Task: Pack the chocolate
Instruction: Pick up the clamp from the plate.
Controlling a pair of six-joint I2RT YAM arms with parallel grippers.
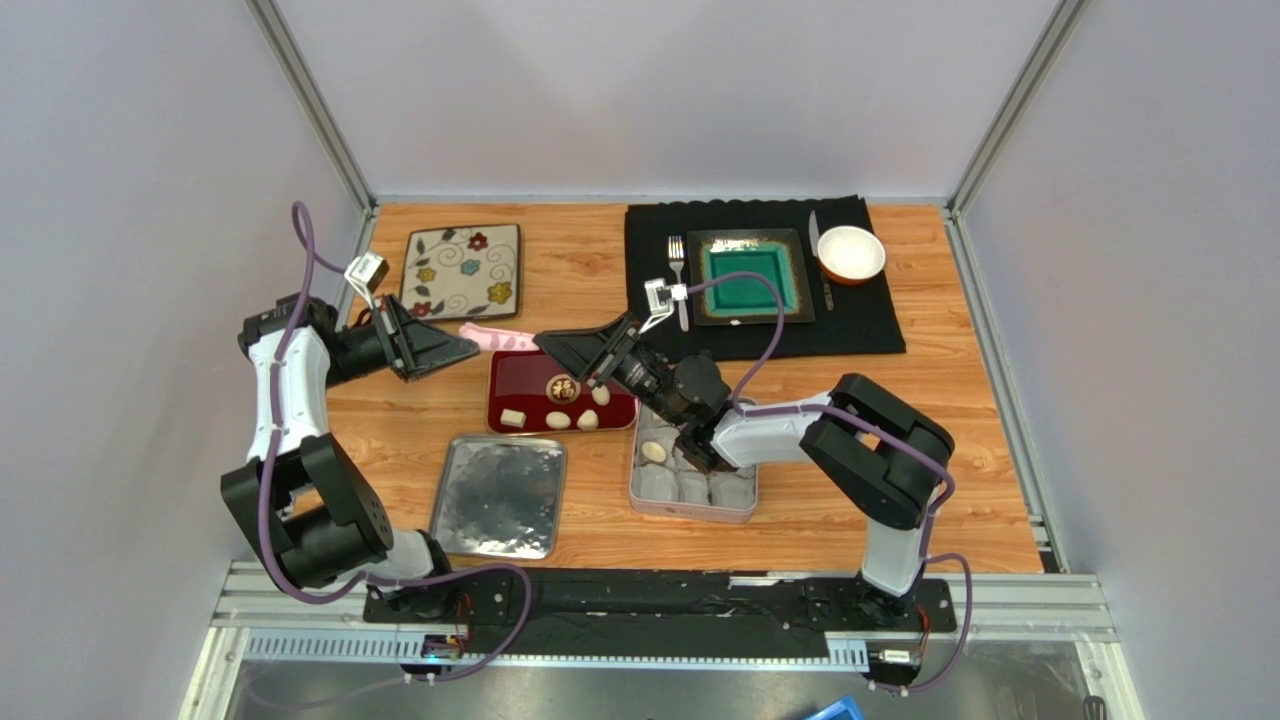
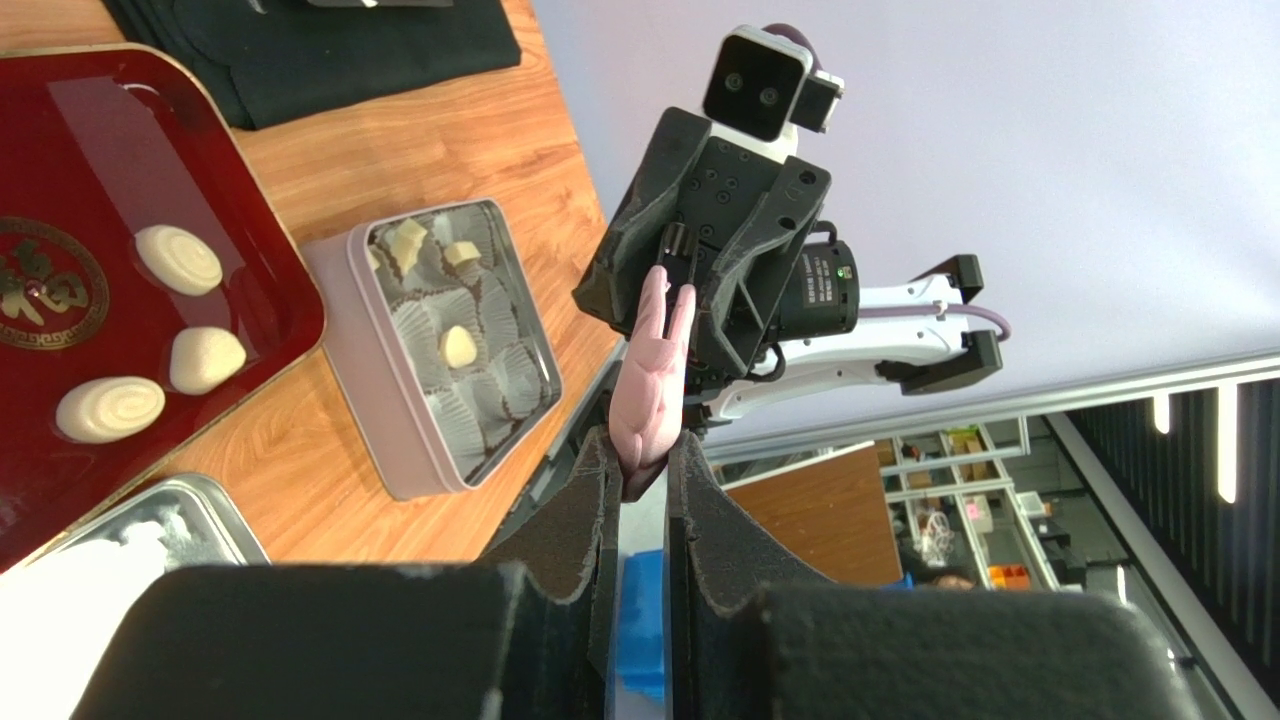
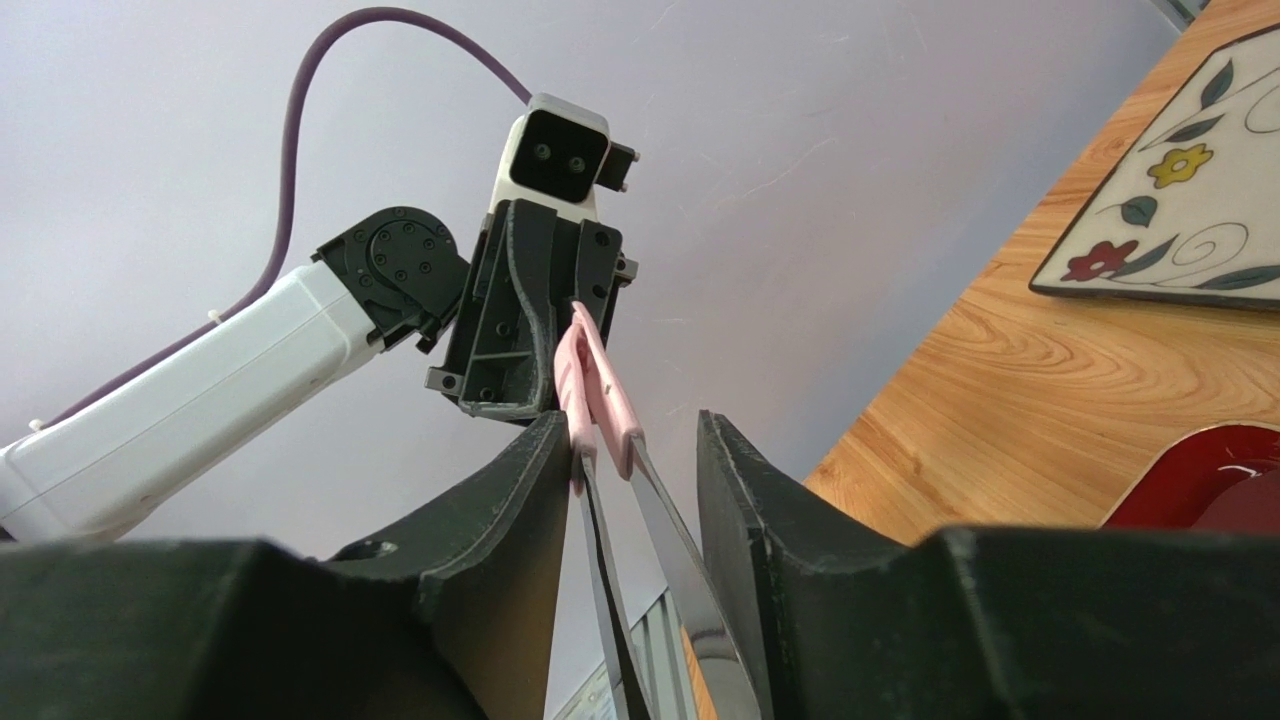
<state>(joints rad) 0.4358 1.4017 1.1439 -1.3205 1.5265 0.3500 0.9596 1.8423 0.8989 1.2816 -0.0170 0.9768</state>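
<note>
The only writing I can find is a gold emblem (image 2: pixel 30 285) on the red tray (image 1: pixel 519 375), and its character is 福. Four chocolates (image 1: pixel 558 420) lie flat on the tray, three as low rounded lumps and one as a rectangular block. Three sit in a row along its near edge, the row running left to right in the top view. The fourth lies farther in, just below the right gripper (image 1: pixel 579 356). At least three more sit in paper cups (image 2: pixel 496 375) in the tin (image 1: pixel 691 513), right of the tray.

The tongs (image 1: pixel 496 336) span the gap between the two grippers, above the tray's far left corner. The left gripper (image 1: pixel 436 353) is clamped narrow on their pink end. The right gripper's jaws stand around the metal arms, but I cannot tell whether they press.
</note>
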